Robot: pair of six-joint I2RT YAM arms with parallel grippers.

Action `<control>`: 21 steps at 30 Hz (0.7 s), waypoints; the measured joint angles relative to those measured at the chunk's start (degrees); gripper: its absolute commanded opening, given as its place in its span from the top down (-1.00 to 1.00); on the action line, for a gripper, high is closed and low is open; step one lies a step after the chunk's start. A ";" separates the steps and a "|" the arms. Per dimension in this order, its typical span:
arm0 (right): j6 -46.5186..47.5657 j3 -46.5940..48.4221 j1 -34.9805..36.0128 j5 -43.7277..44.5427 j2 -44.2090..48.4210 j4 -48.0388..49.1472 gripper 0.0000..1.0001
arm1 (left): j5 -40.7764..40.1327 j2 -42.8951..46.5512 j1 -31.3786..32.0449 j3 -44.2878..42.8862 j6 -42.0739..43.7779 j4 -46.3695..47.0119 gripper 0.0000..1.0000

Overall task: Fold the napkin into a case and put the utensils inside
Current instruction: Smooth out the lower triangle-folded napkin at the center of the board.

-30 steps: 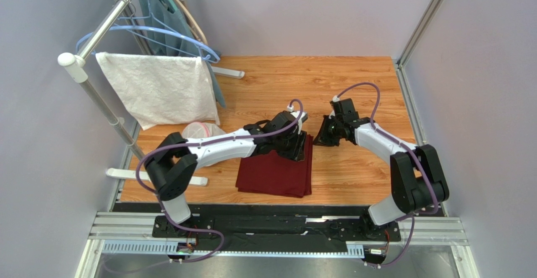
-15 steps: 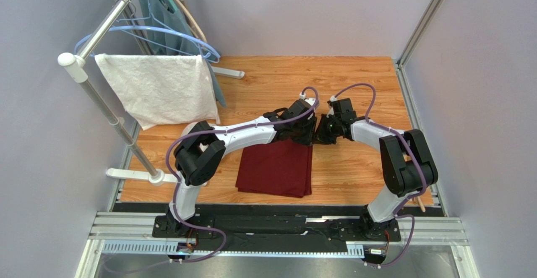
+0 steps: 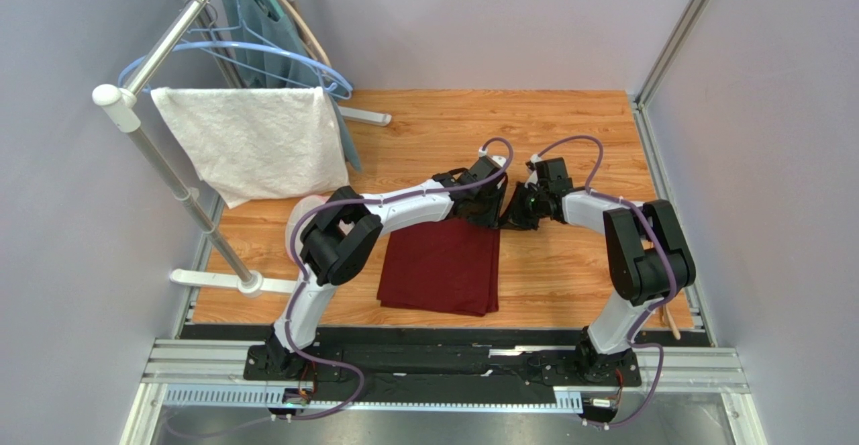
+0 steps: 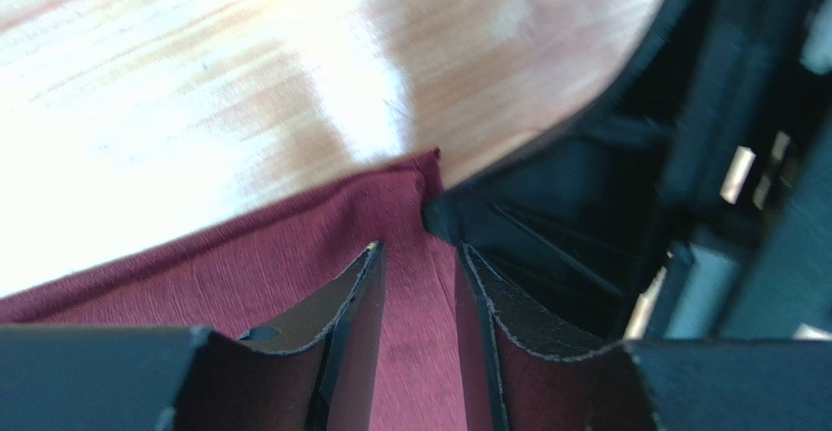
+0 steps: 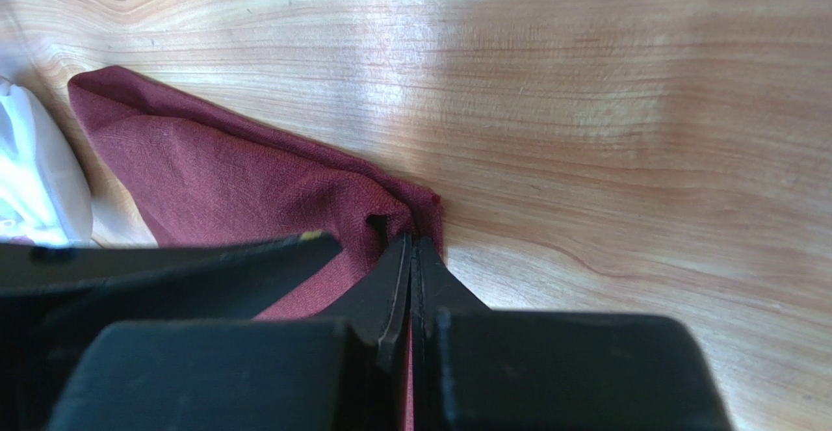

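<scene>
Your right gripper (image 5: 412,248) pinches the napkin (image 5: 215,168) corner, jaws pressed together, likely to lift it for a fold; your left gripper (image 4: 420,255) straddles the same corner, jaws spread

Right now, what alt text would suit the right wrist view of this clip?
The right gripper is shut on a corner of the maroon napkin, with the cloth bunching at its fingertips. The rest of the napkin trails left across the pale wooden table.
</scene>
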State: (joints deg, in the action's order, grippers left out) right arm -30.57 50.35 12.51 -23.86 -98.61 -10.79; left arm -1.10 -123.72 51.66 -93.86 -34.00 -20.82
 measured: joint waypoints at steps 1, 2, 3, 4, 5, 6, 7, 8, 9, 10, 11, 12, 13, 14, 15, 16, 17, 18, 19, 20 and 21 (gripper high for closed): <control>0.00 0.00 -0.09 -0.24 -0.11 0.17 1.00 | -0.28 -0.55 -0.09 -0.55 0.00 -0.17 0.19; -0.02 0.00 -0.22 -0.44 -0.33 0.37 1.00 | -0.46 -0.87 -0.13 -0.74 0.00 -0.28 0.19; -0.02 0.00 -0.24 -0.70 -0.55 0.52 1.00 | -0.52 -1.22 -0.28 -0.96 0.02 -0.46 0.23; -0.04 -0.02 -0.26 -1.03 -0.70 0.72 1.00 | -0.55 -1.66 -0.37 -1.29 0.02 -0.74 0.26; -0.07 -0.02 -0.33 -1.22 -0.74 0.85 1.00 | -0.72 -2.16 -0.42 -1.75 0.04 -1.07 0.29; -0.04 -0.04 -0.33 -1.31 -0.76 0.96 1.00 | -0.83 -2.78 -0.50 -2.34 0.02 -1.49 0.35; -0.04 -0.07 -0.33 -1.33 -0.79 1.09 1.00 | -0.96 -3.26 -0.61 -2.75 0.02 -1.68 0.42; -0.07 -0.09 -0.33 -1.36 -0.85 1.27 1.00 | -0.98 -3.61 -0.72 -3.04 -0.02 -1.75 0.57; -0.09 -0.11 -0.35 -1.49 -0.98 1.46 1.00 | -1.05 -3.69 -0.81 -3.26 0.04 -1.86 0.76; -0.17 -0.11 -0.35 -1.73 -1.14 1.79 1.00 | -1.14 -3.69 -0.92 -3.30 0.13 -1.99 0.84; -0.22 -0.11 -0.35 -1.90 -1.27 2.01 1.00 | -1.20 -3.69 -1.01 -3.30 0.09 -2.03 0.88; -0.24 -0.11 -0.42 -2.25 -1.40 2.29 1.00 | -1.18 -3.69 -1.07 -3.30 0.31 -2.16 0.95; -0.24 -0.11 -0.44 -2.40 -1.49 2.43 1.00 | -1.14 -3.69 -1.11 -3.30 0.31 -2.21 0.98; -0.26 -0.15 -0.48 -2.49 -1.51 2.58 1.00 | -1.11 -3.69 -1.14 -3.30 0.33 -2.21 1.00; -0.26 -0.17 -0.48 -2.58 -1.53 2.71 1.00 | -1.01 -3.69 -1.14 -3.32 0.26 -2.21 1.00; -0.26 -0.17 -0.48 -2.64 -1.57 2.78 1.00 | -0.90 -3.69 -1.14 -3.34 0.26 -2.21 1.00; -0.26 -0.17 -0.50 -2.71 -1.60 2.82 1.00 | -0.70 -3.69 -1.14 -3.39 0.28 -2.19 1.00; -0.26 -0.17 -0.55 -2.78 -1.62 2.86 1.00 | -0.50 -3.69 -1.14 -3.43 0.26 -2.19 1.00; -0.28 -0.20 -0.55 -2.84 -1.64 2.91 1.00 | -0.44 -3.69 -1.14 -3.61 0.26 -2.25 1.00; -0.44 -0.22 -0.57 -2.89 -1.66 2.97 1.00 | -0.35 -3.69 -1.14 -3.87 0.24 -2.51 1.00; -0.48 -0.26 -0.57 -2.91 -1.68 3.06 1.00 | -0.26 -3.72 -1.16 -4.31 0.22 -2.82 1.00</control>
State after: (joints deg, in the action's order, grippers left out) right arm -31.05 50.09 11.94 -26.76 -100.29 -7.73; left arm -1.37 -127.44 50.50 -98.17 -33.78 -23.64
